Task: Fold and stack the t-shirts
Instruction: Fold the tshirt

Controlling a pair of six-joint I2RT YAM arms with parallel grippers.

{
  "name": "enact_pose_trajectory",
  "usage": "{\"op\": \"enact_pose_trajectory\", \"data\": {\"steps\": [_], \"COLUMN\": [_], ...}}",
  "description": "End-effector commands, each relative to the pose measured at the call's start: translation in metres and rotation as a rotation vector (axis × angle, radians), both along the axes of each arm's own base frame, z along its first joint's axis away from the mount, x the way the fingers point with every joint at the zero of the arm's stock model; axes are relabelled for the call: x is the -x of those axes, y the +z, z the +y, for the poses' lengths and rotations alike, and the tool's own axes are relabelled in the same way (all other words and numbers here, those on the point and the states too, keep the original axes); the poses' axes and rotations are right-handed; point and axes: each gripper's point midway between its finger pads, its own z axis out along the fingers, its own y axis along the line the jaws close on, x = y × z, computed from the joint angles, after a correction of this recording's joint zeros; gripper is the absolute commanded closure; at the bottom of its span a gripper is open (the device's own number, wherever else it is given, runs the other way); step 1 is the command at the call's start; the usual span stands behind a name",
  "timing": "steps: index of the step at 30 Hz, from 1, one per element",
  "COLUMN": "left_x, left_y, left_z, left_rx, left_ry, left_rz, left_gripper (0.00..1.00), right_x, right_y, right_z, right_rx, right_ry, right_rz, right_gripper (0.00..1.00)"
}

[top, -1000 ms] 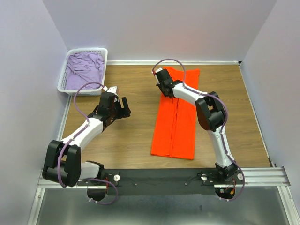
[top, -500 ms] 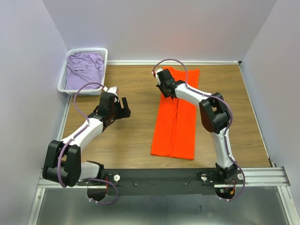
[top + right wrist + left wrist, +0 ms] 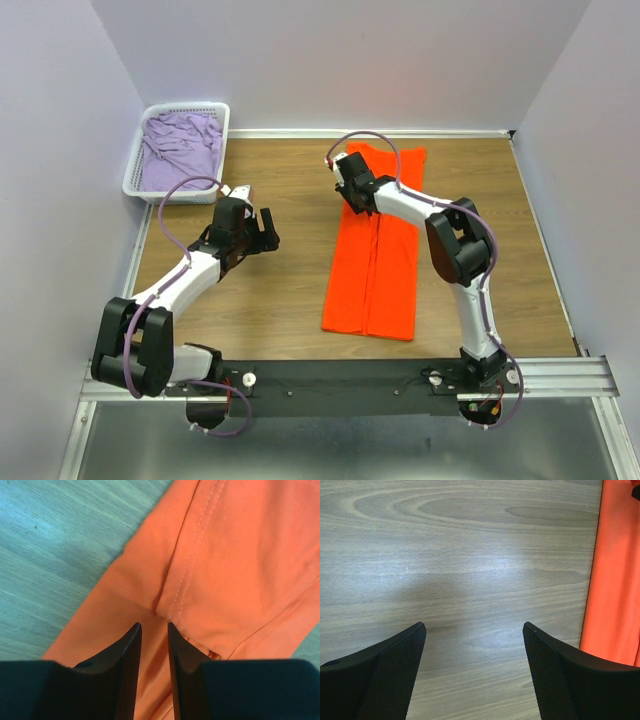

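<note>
Left gripper (image 3: 472, 627): jaws spread wide, nothing between them, hanging over bare table (image 3: 470, 545). Orange t-shirt (image 3: 615, 580) lies off to its right, apart from the fingers.

Right gripper (image 3: 153, 625): 2 fingers parted by a narrow slit, no cloth pinched in it. Orange tee directly beneath the tips, well in from its left edge by a stitched hem fold; shirt lies flat as a long strip.

Lilac t-shirt (image 3: 180, 145) bunched in the basket (image 3: 185, 107), beyond the left gripper.
</note>
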Motion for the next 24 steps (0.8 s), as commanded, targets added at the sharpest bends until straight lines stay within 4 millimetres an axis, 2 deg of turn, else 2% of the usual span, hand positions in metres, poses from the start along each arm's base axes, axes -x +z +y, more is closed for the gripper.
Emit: {"op": "enact_pose_trajectory", "data": {"steps": [1,14,24], "left_x": [-0.001,0.000,0.001], "left_y": [-0.004,-0.008,-0.009], "left_z": [0.002,0.003,0.003], "left_rx": [-0.006,-0.015,-0.016], "left_ry": [-0.002,-0.001,-0.001], "left_rz": [-0.002,0.011,0.014], "left_gripper": [0.14,0.14,0.14], "right_x": [-0.015,-0.027,-0.032], "right_y": [0.013,-0.013,-0.010], "right_z": [0.011,0.007,-0.001], "right_rx": [0.021,0.102,0.148], "right_ry": [0.012,-0.001,-0.028], "right_rz": [-0.075,-0.076,-0.105], "right_gripper": [0.65,0.65,0.66]}}
